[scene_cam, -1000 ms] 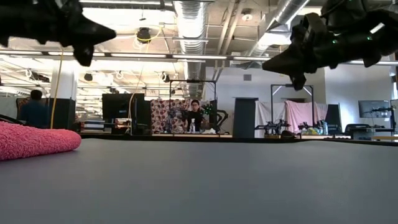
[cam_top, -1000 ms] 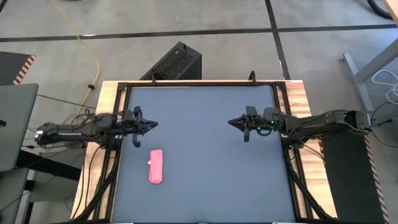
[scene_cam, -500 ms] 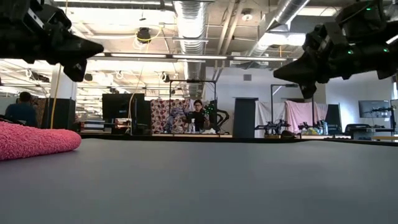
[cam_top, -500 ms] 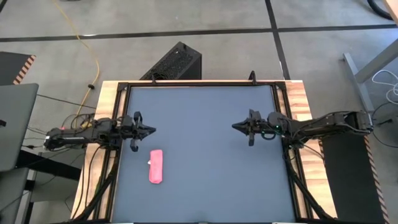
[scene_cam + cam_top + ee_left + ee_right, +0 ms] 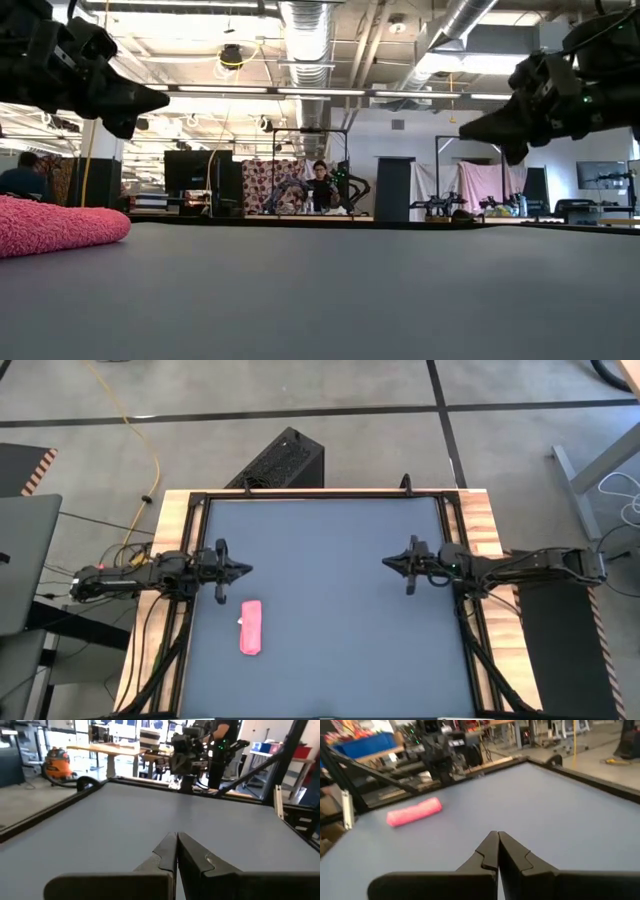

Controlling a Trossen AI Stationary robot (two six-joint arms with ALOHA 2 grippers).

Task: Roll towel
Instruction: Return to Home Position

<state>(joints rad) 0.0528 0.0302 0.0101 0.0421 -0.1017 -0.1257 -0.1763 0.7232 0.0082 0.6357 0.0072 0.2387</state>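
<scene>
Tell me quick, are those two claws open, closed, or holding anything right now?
Left gripper: shut, holding nothing.
Right gripper: shut, holding nothing.

Ceiling strip lights (image 5: 330,93) lit the hall brightly; against them the left gripper (image 5: 150,99) and right gripper (image 5: 478,126) were dark silhouettes; from above, the table mat (image 5: 330,610) was evenly lit, with faint shadows.

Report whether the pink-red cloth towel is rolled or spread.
Rolled: the pink-red cloth towel lies as a narrow cylinder near the left gripper, right gripper opposite.
</scene>
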